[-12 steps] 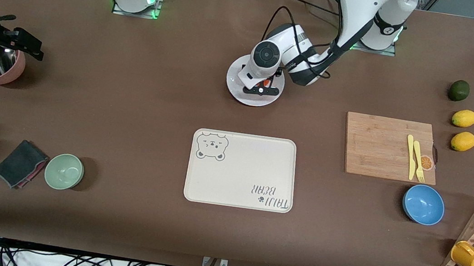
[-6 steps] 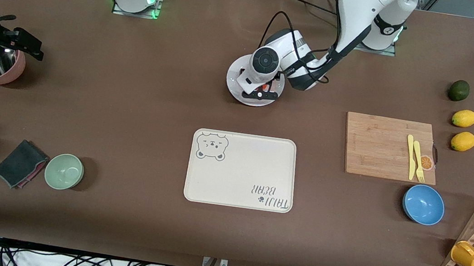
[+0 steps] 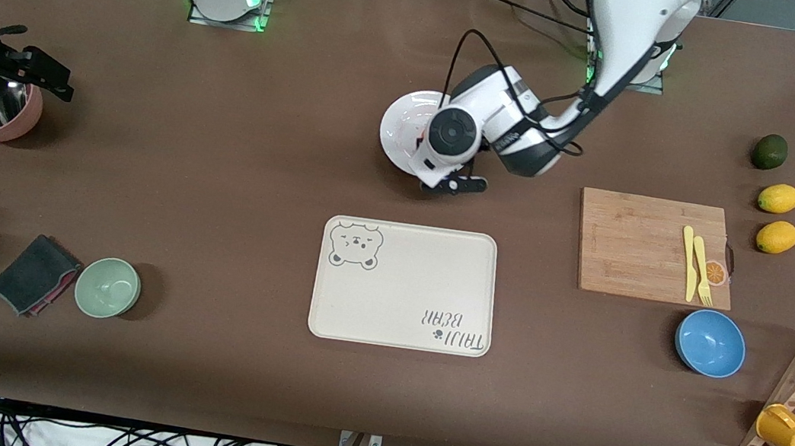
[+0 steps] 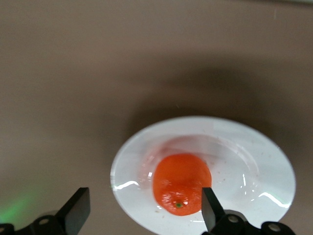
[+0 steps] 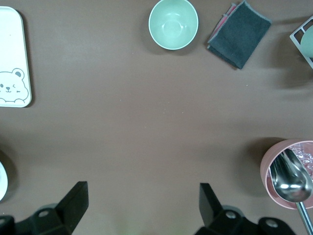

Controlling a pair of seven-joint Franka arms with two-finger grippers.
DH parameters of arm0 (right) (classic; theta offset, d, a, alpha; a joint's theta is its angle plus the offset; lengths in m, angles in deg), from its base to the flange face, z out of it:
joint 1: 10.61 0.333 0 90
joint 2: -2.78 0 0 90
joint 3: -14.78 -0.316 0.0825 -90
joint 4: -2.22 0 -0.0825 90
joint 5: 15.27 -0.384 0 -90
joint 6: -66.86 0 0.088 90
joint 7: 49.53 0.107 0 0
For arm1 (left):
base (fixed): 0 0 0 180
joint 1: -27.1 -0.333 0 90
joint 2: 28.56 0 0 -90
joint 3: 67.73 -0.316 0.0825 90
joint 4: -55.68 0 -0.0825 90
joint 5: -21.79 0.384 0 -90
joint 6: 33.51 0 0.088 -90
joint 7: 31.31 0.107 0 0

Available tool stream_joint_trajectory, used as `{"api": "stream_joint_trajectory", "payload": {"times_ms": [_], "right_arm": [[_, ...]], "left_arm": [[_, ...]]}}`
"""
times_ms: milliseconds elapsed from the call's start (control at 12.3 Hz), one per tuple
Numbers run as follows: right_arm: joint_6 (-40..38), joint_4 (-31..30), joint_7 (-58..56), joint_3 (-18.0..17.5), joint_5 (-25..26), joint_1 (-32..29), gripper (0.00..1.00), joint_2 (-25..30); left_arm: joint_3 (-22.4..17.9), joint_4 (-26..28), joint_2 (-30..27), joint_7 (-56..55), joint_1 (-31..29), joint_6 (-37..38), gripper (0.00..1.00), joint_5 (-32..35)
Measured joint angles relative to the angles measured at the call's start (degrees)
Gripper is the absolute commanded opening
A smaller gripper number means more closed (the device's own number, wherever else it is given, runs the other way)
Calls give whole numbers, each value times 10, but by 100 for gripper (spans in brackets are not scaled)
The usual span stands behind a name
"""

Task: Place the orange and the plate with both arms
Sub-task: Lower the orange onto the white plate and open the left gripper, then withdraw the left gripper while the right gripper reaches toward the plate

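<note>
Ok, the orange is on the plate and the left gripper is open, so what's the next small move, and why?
Probably lift the left gripper clear of the plate. Its jaws stand open with the orange lying free on the plate, so that placement looks done. The right gripper waits open near the pink bowl and likely needs room to take the plate.

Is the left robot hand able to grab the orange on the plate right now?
No. The left gripper hangs open well above and off to one side of the orange, which sits uncovered on the plate, with nothing between them.
</note>
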State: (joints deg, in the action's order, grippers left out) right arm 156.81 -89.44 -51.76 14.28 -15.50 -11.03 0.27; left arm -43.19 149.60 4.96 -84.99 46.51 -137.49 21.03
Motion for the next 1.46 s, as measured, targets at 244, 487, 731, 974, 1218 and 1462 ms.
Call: {"api": "stream_joint_trajectory", "payload": {"times_ms": [244, 487, 731, 974, 1218, 1462], "right_arm": [[-15, -2, -1, -5, 0, 0, 100, -1], [-65, -12, 2, -18, -22, 1, 100, -16], [-85, -43, 2, -21, -128, 9, 100, -52], [-19, -123, 2, -31, -281, 21, 100, -78], [52, -184, 0, -77, -385, 41, 100, -92], [102, -204, -80, -117, -458, 53, 100, -142]], "left_arm": [[-8, -66, -8, 14, -65, 69, 100, 4], [-10, -114, -9, 67, -148, 126, 100, 7], [-12, -133, -11, 163, -241, 153, 100, 12], [-11, -135, -15, 254, -318, 161, 100, 58], [-11, -136, -19, 355, -385, 162, 100, 77], [-10, -138, -47, 415, -418, 165, 100, 77]]}}
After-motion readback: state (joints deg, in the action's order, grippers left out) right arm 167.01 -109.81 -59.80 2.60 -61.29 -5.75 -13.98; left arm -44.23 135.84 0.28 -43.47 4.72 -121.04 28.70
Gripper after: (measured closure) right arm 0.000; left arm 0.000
